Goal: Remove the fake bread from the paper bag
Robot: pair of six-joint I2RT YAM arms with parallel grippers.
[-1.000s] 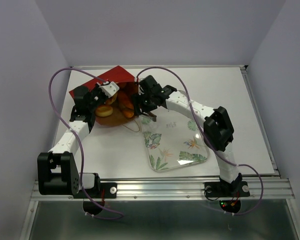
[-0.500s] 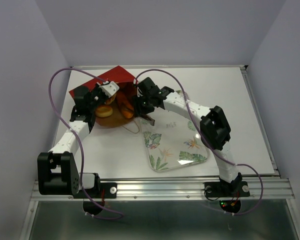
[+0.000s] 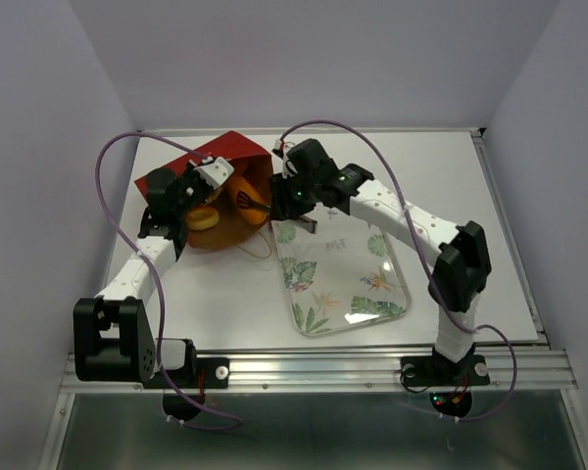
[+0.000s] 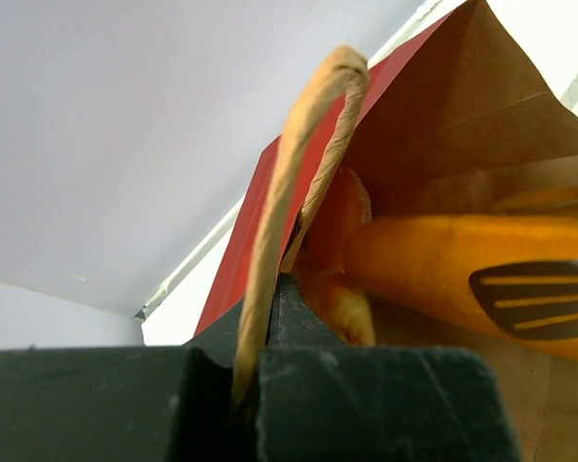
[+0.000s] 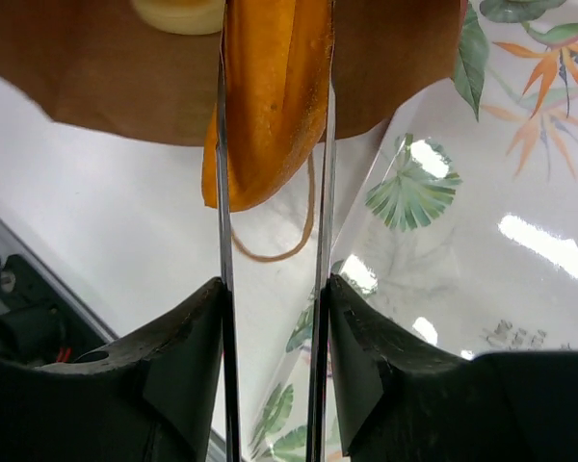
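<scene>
You're on the pull-out of the long loaf (image 5: 270, 115), so draw the right gripper (image 5: 275, 38) straight back out of the bag's mouth toward the right. Lift as you go rather than staying low and level. My guess is a low, level pull would snag the brown lip or drag the whole paper bag (image 3: 211, 152) along with it. The leaf-patterned tray (image 3: 372, 250) sits just right of the mouth and looks like the obvious drop spot.

Fingers: the right ones are narrow, pinched on both sides of the loaf. One tip of the loaf pokes out past the bag's edge and the rest is inside. The left gripper (image 4: 270, 337) has its fingers clamped tight on the twine handle (image 4: 299, 144), holding the upper lip up so the mouth gapes.

The bag lies on its side at the far left of the desk (image 3: 470, 215). At least one round bun (image 3: 204, 217) is in there beside the loaf, so I wouldn't let go of that handle yet.
</scene>
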